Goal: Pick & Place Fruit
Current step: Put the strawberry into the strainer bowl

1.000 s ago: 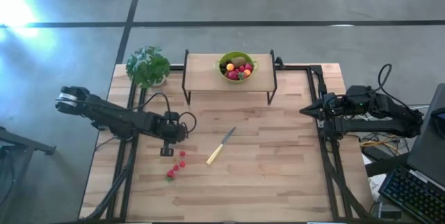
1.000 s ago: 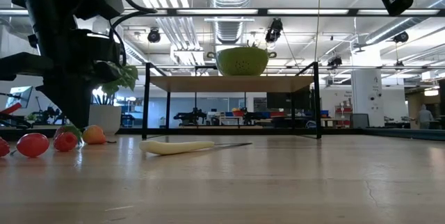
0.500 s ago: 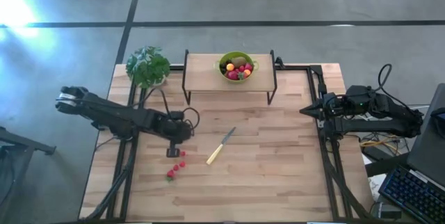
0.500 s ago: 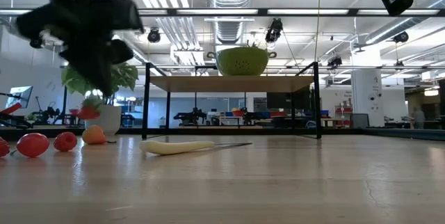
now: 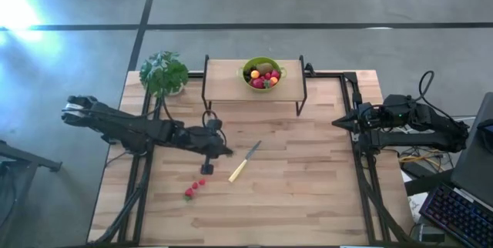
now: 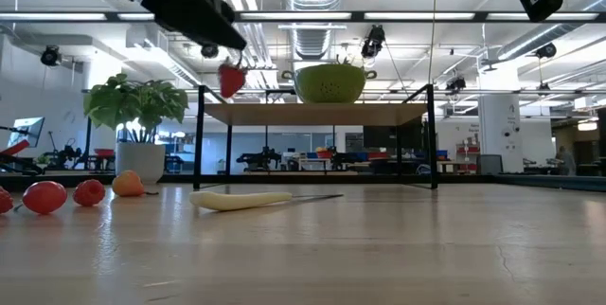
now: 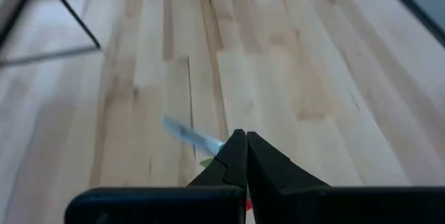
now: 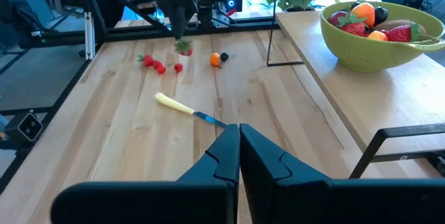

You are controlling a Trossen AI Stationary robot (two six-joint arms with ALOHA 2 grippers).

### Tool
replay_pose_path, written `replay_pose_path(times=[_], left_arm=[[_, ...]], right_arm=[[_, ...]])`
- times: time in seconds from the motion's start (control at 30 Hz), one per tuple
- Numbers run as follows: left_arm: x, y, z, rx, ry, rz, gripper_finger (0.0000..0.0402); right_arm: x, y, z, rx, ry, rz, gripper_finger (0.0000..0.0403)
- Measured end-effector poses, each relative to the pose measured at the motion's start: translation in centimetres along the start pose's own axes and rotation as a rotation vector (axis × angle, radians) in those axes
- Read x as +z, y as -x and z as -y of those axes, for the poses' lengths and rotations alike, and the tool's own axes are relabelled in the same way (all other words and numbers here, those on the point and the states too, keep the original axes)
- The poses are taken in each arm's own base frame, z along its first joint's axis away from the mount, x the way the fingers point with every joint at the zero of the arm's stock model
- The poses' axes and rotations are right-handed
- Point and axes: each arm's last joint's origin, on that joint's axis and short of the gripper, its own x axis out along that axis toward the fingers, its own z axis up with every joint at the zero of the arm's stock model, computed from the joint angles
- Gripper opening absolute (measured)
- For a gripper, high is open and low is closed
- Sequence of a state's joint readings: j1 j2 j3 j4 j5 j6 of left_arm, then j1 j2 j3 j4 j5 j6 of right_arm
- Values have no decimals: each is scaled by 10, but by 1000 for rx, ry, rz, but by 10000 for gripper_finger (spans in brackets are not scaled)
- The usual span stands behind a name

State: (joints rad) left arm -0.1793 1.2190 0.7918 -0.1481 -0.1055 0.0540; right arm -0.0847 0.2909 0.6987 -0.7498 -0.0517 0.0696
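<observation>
Holding strawberry (image 6: 231, 80) aloft | left hand (image 5: 224, 152) clamped | no writing legible

Looked through all four views and honestly there's no text I can read anywhere. No labels, brand marks, numbers or signs on anything in the scene; whatever sits in the room behind is too small to make out.

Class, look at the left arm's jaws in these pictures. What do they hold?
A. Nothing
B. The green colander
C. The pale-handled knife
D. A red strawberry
D: in the low view a red strawberry hangs from the left gripper, lifted above the table; the knife lies on the wood.
</observation>
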Motion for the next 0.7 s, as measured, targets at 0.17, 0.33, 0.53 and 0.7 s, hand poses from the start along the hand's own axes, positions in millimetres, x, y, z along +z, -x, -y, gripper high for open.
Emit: replay_pose_path(times=[0.17, 0.33, 0.53, 0.7], left_arm=[[8, 0, -1, 8, -41, 82, 1], [16, 0, -6, 38, -91, 165, 0], [36, -3, -38, 183, -96, 350, 0], [56, -2, -74, 299, -13, 432, 0]], right_arm=[[0, 0, 0, 0, 0, 0, 8], [0, 0, 0, 0, 0, 0, 8], [0, 0, 0, 0, 0, 0, 8], [0, 0, 0, 0, 0, 1, 8]])
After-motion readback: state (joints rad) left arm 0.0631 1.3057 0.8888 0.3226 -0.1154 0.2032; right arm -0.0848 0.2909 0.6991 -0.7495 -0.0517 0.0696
